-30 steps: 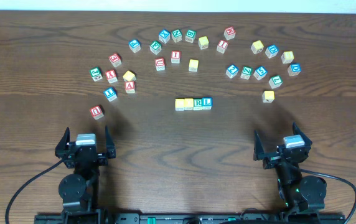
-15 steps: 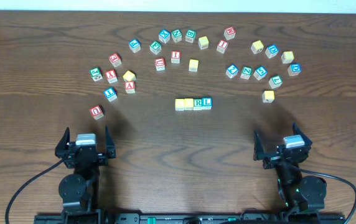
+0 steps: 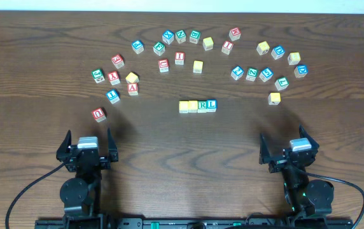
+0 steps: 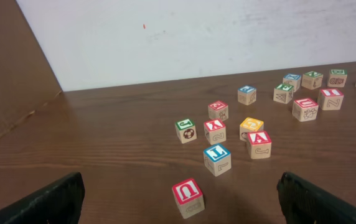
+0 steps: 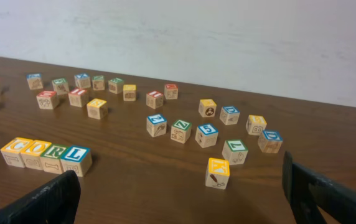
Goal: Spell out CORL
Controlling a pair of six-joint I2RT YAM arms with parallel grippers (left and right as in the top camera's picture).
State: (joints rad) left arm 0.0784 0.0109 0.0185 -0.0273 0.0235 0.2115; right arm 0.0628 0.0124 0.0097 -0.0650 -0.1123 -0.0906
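Four cubes stand touching in a row at the table's middle: yellow C (image 3: 184,106), yellow O (image 3: 193,106), green R (image 3: 202,105) and blue L (image 3: 212,105). The right wrist view shows the same row at lower left, C (image 5: 15,150), O (image 5: 35,154), R (image 5: 55,156), L (image 5: 76,159). My left gripper (image 3: 87,151) is open and empty near the front left edge. My right gripper (image 3: 289,152) is open and empty near the front right. Both are well apart from the row.
Many loose letter cubes lie in an arc across the far half of the table. A red U cube (image 4: 188,196) sits just ahead of the left gripper. A yellow cube (image 5: 218,172) sits ahead of the right gripper. A white wall (image 4: 196,37) backs the table.
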